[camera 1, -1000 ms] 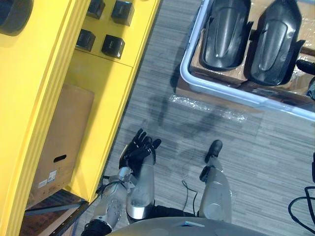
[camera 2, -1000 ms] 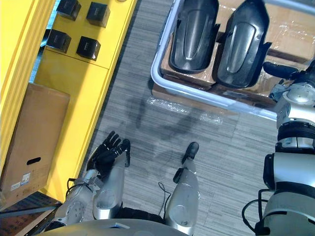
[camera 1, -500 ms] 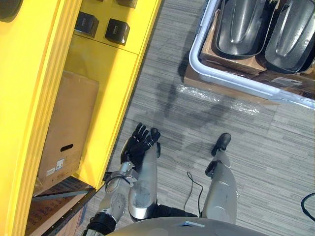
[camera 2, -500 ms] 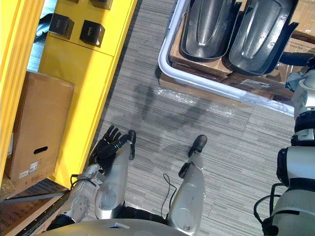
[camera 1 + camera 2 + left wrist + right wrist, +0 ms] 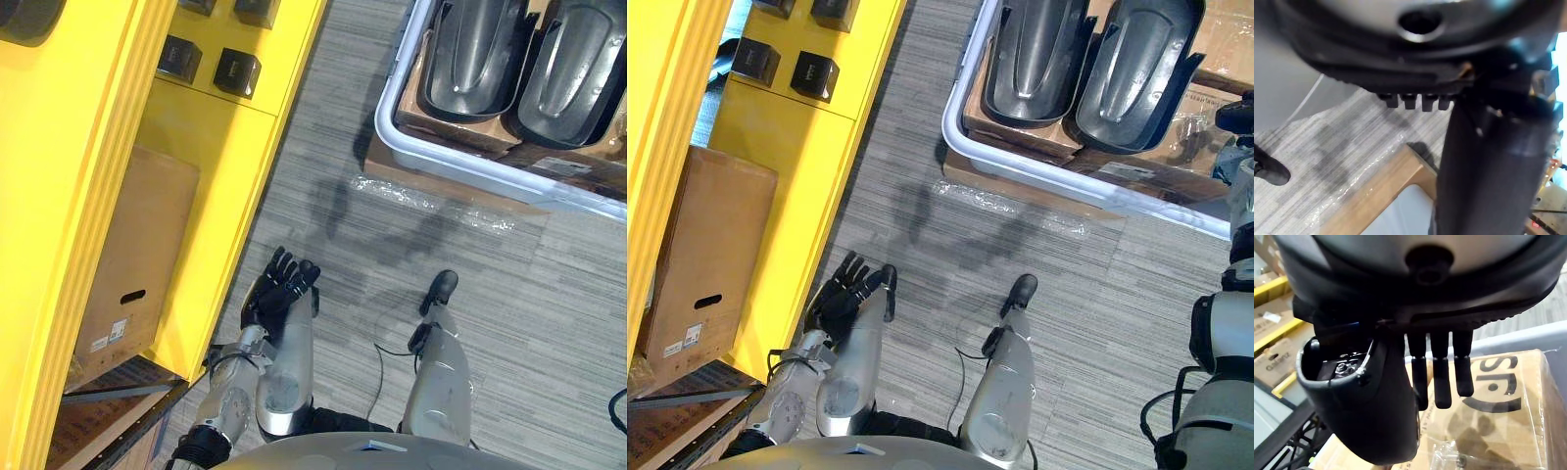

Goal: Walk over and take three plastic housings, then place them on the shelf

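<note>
Ahead on the floor, past the yellow shelf (image 5: pixel 225 196), a white tray (image 5: pixel 460 162) is sitting on a brown base with two dark housings (image 5: pixel 470 54) lying side by side in it. I am counting two; the task is asking for three.

My left hand (image 5: pixel 279 292) is hanging low just beside the shelf, fingers spread, carrying nothing. My right hand (image 5: pixel 1366 401) is hovering over a cardboard box (image 5: pixel 1498 396), fingers straight, empty.

Risks as I am judging them: the left arm clipping the shelf mid-step, and the glossy curved shells slipping from a loose grip.
</note>
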